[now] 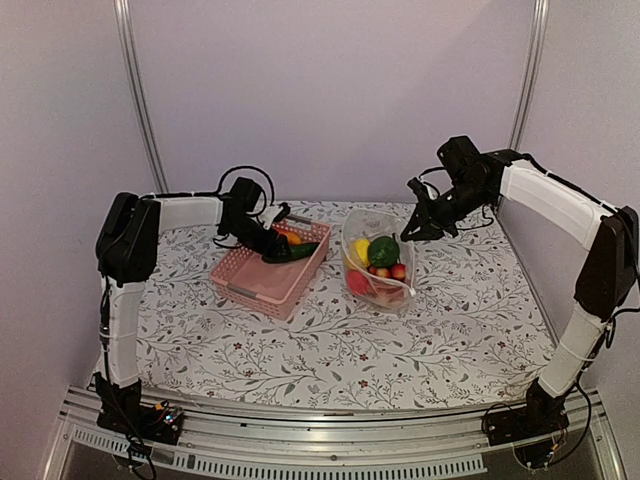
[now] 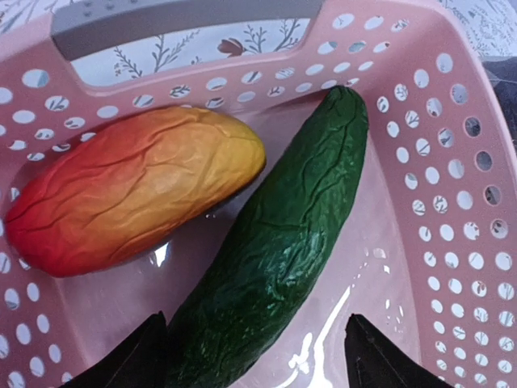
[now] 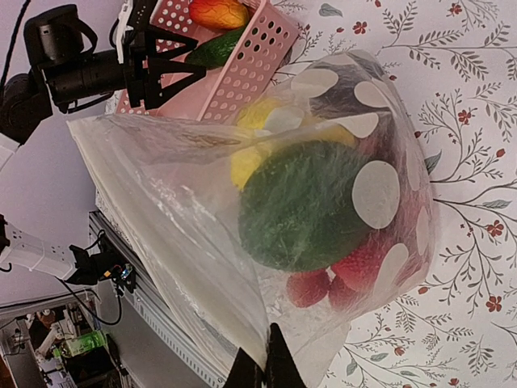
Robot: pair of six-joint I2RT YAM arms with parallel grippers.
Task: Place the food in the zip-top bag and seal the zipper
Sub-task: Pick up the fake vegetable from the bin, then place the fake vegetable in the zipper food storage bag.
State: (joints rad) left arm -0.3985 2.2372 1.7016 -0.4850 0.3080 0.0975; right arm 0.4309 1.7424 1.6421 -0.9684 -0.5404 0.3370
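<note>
Floral tablecloth [image 1: 300,350] carries the pink basket [image 2: 452,162], where your left gripper [image 2: 262,360] straddles the cucumber [image 2: 275,242], fingers [image 2: 137,364] spread, ready to grab. Your right gripper [image 3: 265,370] pinches the zip-top bag [image 3: 161,186] edge, propping its mouth open for loading.

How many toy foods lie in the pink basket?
2: an orange-red piece beside a green cucumber, which lies within the open left hand. The hand may hide more.

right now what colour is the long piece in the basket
Dark green, the cucumber; clearest in left wrist view.
</note>
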